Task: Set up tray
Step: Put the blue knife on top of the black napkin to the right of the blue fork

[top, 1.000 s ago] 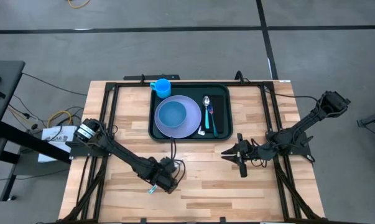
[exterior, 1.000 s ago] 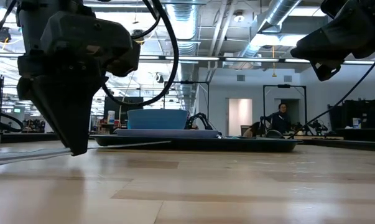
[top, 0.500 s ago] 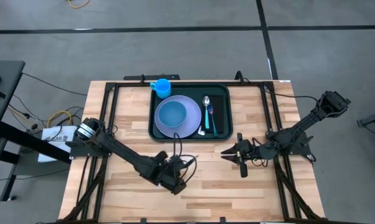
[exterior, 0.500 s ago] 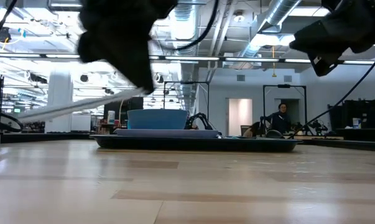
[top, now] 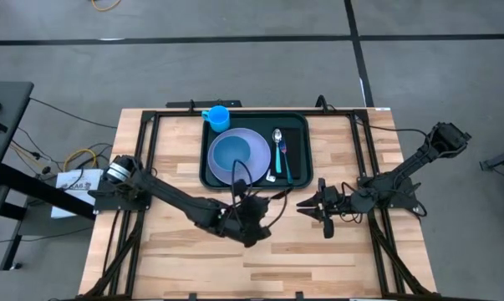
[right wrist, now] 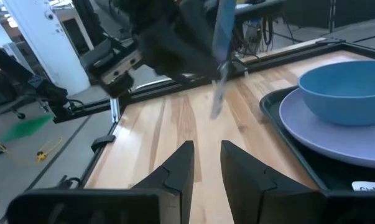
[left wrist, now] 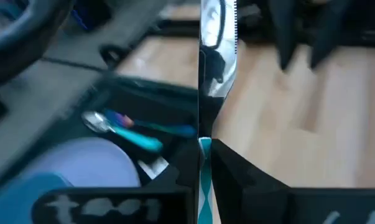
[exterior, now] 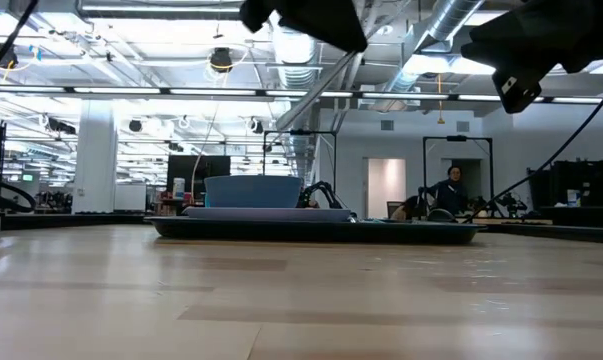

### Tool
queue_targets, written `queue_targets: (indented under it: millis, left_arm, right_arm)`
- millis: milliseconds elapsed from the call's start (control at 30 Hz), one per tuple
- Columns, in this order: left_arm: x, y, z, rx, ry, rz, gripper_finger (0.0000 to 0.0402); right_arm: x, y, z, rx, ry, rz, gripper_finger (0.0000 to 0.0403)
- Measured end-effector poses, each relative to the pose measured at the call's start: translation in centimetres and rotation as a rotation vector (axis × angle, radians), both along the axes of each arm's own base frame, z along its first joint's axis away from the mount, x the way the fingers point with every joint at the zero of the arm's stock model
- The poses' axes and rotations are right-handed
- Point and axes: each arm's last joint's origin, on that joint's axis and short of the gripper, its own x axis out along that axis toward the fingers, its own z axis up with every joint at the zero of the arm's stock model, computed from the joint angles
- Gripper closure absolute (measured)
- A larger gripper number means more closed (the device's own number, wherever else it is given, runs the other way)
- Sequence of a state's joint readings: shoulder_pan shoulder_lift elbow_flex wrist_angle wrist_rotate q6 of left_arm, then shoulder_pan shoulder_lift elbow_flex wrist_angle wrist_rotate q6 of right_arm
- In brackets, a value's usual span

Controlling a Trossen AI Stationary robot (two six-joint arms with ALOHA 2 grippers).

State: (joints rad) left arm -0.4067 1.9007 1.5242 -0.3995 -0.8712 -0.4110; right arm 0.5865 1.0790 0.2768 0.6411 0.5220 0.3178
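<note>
The dark green tray point(top: 297, 118) lies at the table's far middle. It holds a lavender plate point(top: 253, 167) with a blue bowl point(top: 231, 153), a blue cup point(top: 217, 116), and a spoon point(top: 277, 137) and a teal-handled fork point(top: 285, 163) on a black napkin point(top: 295, 142). My left gripper point(top: 258, 216) hovers near the tray's near edge, shut on a teal-handled knife point(left wrist: 215, 43). My right gripper point(top: 312, 206) waits to its right, fingers point(right wrist: 178, 165) slightly apart and holding nothing. My left gripper pinches the knife's teal handle point(left wrist: 204, 158) between its two fingers. The knife lies along the fingers, and its serrated blade point(left wrist: 217, 37) sticks out past the fingertips toward the tray's near right corner. The knife is lifted clear of the table.
Bare wooden table top point(top: 318, 259) spreads out on the near side and on both sides of the tray. Black frame rails point(top: 143, 167) run along the table's left and right. A person point(exterior: 449, 192) shows far off in the room.
My left gripper has risen from the table near the front edge and gone right and toward the tray, rolling its wrist. The knife has come up clear of the table and swung round; its blade now points toward the tray.
</note>
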Motion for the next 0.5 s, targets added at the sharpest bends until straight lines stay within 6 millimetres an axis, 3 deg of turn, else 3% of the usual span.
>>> queue_targets:
  millis: [233, 500]
  left_arm:
    - [0.5, 1.3, 0.5, 0.157, -0.009, 0.075, 0.0391]
    - [0.5, 2.3, -0.6, 0.196, 0.027, 0.09, 0.039]
  right_arm:
    - [0.0, 0.0, 0.1, -0.042, -0.016, 0.006, 0.0316]
    - [0.1, 0.0, 0.5, -0.143, -0.052, 0.017, 0.024]
